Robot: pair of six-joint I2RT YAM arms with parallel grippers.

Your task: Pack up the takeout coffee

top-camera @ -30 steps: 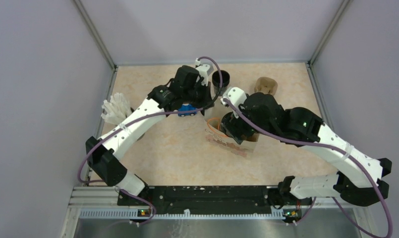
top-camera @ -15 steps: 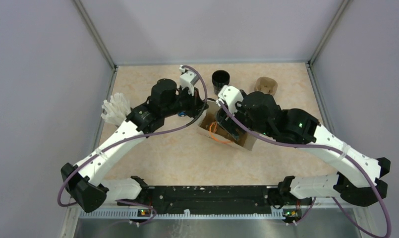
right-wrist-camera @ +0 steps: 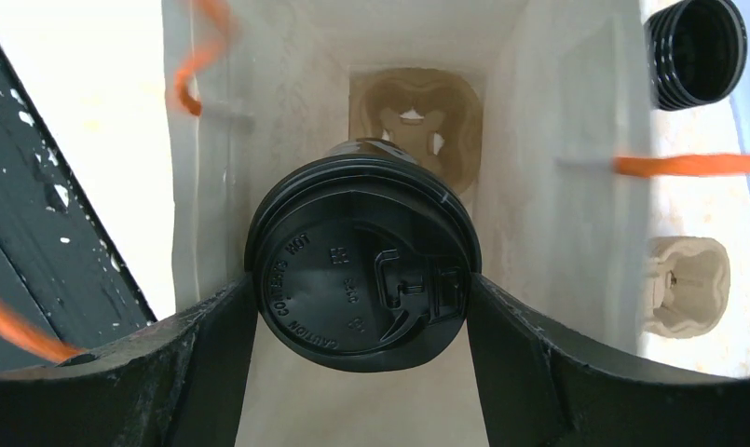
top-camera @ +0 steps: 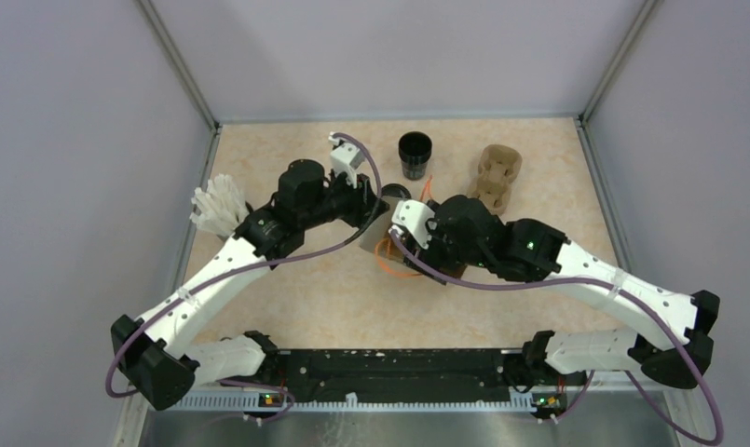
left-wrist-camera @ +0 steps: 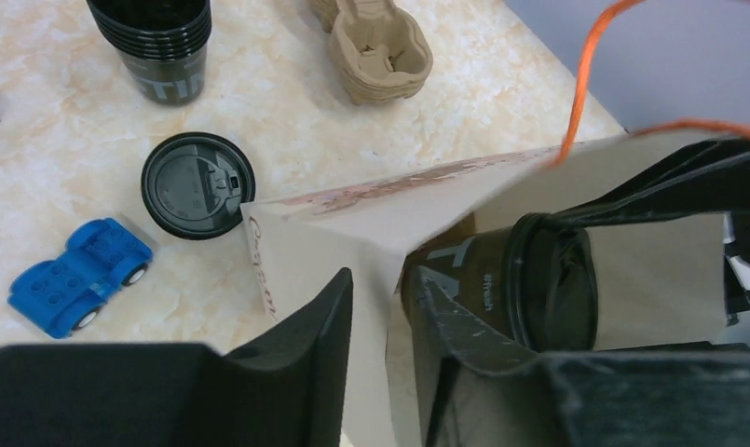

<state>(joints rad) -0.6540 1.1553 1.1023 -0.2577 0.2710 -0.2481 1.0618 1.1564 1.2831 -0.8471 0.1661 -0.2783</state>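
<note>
2 grippers are bagging: left gripper (left-wrist-camera: 382,317) open around the paper bag's wall, right gripper (right-wrist-camera: 360,291) clasping the takeout coffee (right-wrist-camera: 347,247), now needing lowering into the carrier (right-wrist-camera: 413,116).

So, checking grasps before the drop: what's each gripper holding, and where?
The right gripper clamps the lidded coffee cup at its lid rim, inside the paper bag. The left gripper is open around one wall of the bag's mouth.

The takeout coffee (right-wrist-camera: 361,265), a black cup with its black sip lid on, is held between the right fingers (right-wrist-camera: 203,354). It hangs inside the open paper bag (right-wrist-camera: 557,214), seemingly above a pulp carrier (right-wrist-camera: 413,107).
</note>
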